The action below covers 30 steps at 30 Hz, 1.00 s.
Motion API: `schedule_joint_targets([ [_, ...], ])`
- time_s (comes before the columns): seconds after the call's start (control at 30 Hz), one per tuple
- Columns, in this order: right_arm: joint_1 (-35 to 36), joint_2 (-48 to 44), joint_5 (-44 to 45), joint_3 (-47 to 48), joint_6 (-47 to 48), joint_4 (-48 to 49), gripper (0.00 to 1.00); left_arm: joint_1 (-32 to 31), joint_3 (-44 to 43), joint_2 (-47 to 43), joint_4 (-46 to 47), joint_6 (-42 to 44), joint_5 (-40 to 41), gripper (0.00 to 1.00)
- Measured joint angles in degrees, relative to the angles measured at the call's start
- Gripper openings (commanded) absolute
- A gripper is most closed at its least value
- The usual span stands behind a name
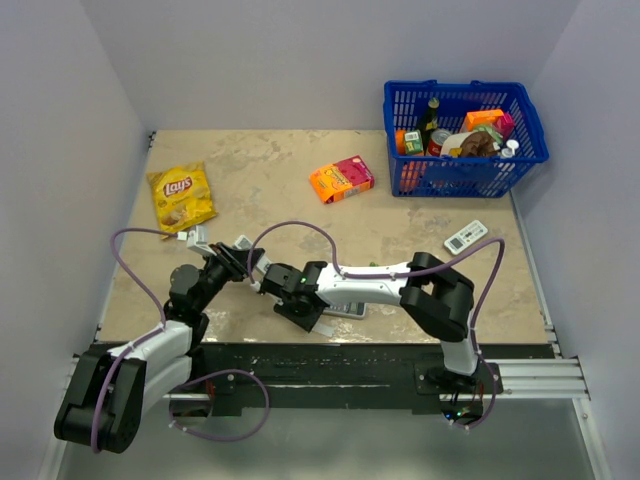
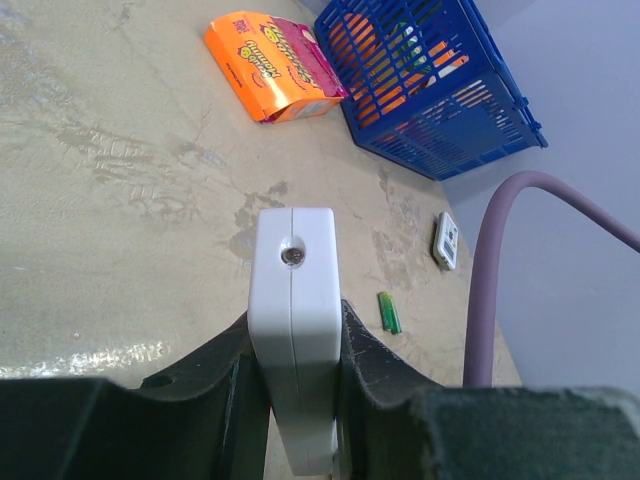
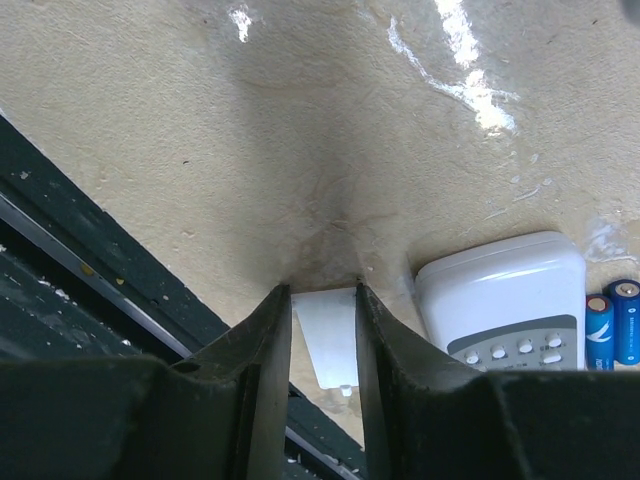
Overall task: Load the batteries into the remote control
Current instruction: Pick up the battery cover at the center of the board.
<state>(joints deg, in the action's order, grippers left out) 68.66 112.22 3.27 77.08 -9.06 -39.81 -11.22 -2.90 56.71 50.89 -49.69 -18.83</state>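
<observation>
Blue basket (image 1: 460, 178), orange box (image 1: 341, 180), yellow chip bag (image 1: 181, 196), green batteries (image 2: 389, 312)

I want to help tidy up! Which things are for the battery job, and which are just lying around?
For the job: slim white remote in the left claw; small white cover in the right claw.
Just lying about: chips bag, snack box, blue basket, buttoned remote, display remote, green battery.

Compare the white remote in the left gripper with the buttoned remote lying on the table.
The slim white remote sits clamped in the left gripper; the buttoned remote lies flat on the table beside blue batteries. The slim white remote shows a plain end with one small round window; the buttoned remote shows a grey panel with button rows. Both have white casings.
</observation>
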Motion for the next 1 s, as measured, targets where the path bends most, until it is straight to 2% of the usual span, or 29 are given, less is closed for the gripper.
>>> schedule_joint_targets([
  [0.23,-0.1,-0.7,-0.2,-0.7,0.0,0.6,0.17,0.0,0.0,0.0,0.0,-0.1,-0.3,0.0],
  [0.63,-0.1,-6.1,1.7,-1.3,-0.2,2.0,0.1,0.0,0.0,0.0,0.3,-0.8,-0.5,0.0],
  [1.0,-0.2,-15.5,7.0,-4.8,-1.1,12.0,0.06,0.1,0.0,0.5,3.2,-7.0,-0.4,0.0],
])
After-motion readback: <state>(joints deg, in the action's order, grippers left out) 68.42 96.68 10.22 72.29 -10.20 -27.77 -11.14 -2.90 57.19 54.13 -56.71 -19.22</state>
